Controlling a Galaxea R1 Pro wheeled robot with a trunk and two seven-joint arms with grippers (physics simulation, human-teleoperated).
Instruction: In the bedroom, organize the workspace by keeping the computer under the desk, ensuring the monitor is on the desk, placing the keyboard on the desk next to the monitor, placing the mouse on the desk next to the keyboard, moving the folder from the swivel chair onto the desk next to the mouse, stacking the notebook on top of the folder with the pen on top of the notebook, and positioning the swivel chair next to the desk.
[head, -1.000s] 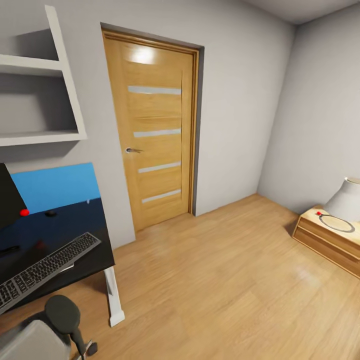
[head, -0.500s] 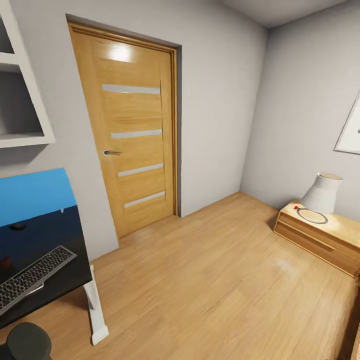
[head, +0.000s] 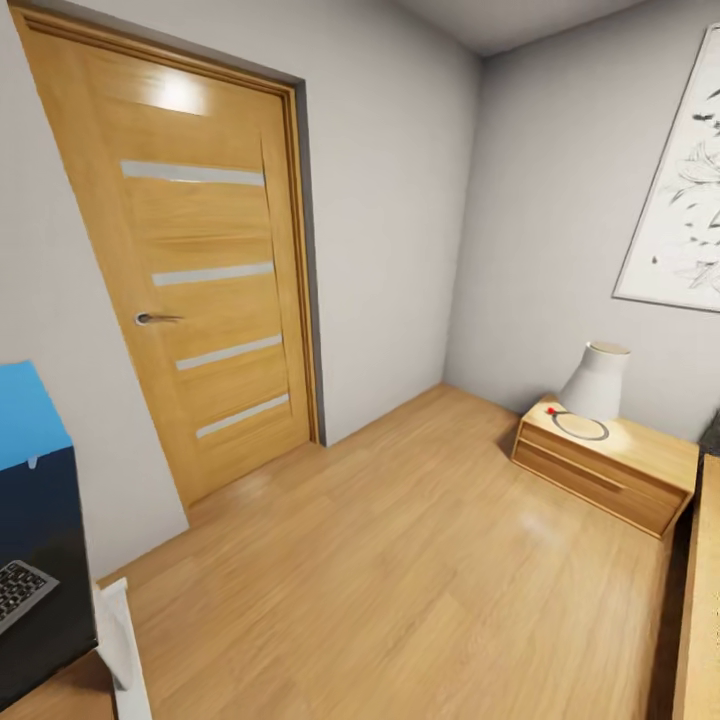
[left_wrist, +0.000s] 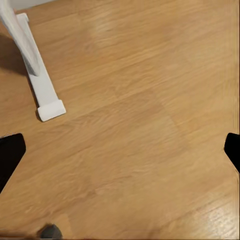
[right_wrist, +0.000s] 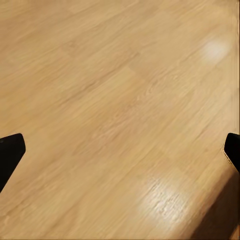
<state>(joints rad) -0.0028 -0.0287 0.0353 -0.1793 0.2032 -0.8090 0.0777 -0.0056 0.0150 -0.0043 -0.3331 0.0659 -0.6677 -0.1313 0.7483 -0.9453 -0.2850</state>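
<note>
The desk's (head: 45, 540) glossy black corner shows at the lower left of the head view, on a white leg (head: 122, 645). One end of the keyboard (head: 18, 590) lies on it at the picture's edge. In the left wrist view my left gripper (left_wrist: 120, 155) is open over bare wooden floor, its dark fingertips (left_wrist: 10, 157) far apart, with the desk's white leg (left_wrist: 36, 70) close by. My right gripper (right_wrist: 120, 150) is open too, above bare floor, with nothing between its fingers.
A shut wooden door (head: 200, 270) stands ahead at the left. A low wooden nightstand (head: 605, 470) with a white lamp (head: 595, 382) sits at the right wall under a framed picture (head: 680, 190). A blue panel (head: 25, 415) rises behind the desk.
The camera has swung right: door and desk slid left, the chair and most of the keyboard left the picture, and the nightstand and wall picture came further in.
</note>
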